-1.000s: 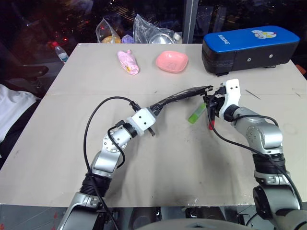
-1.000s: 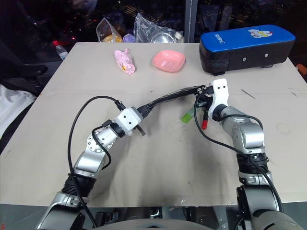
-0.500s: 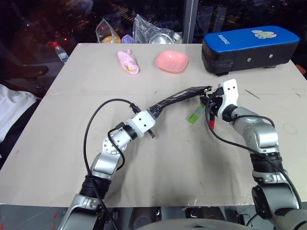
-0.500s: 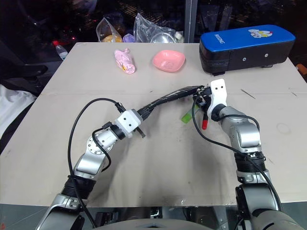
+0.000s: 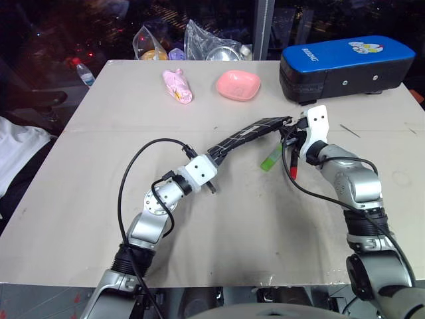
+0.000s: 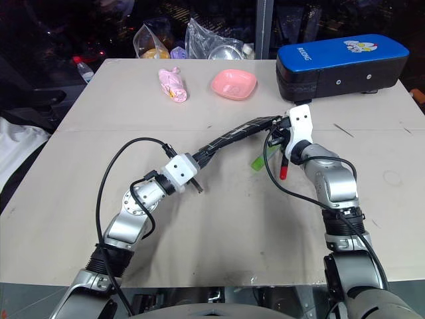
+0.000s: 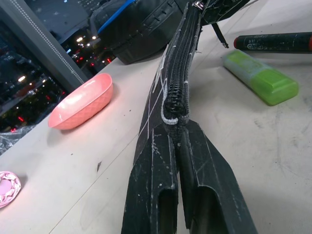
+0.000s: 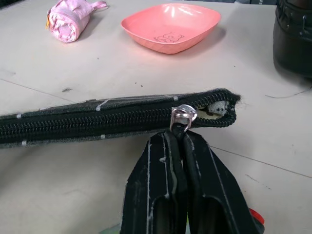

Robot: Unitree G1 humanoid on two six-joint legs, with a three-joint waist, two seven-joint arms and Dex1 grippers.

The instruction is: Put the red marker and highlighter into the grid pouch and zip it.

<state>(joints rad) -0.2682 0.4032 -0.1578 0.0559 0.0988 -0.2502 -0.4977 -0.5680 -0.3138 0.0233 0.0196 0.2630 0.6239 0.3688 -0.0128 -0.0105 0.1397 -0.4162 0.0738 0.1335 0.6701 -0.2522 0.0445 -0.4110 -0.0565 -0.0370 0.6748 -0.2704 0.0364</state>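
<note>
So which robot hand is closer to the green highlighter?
Right. The right gripper holds the grid pouch's zipper end just above the highlighter; the left gripper grips the pouch's other end, farther away.

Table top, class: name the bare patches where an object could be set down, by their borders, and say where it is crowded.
Free: the near half of the table, between the arms, and the left side below the pink bundle. Crowded: the back edge with the pink dish and blue case, and the middle, where both grippers hold the grid pouch beside the highlighter and red marker.
</note>
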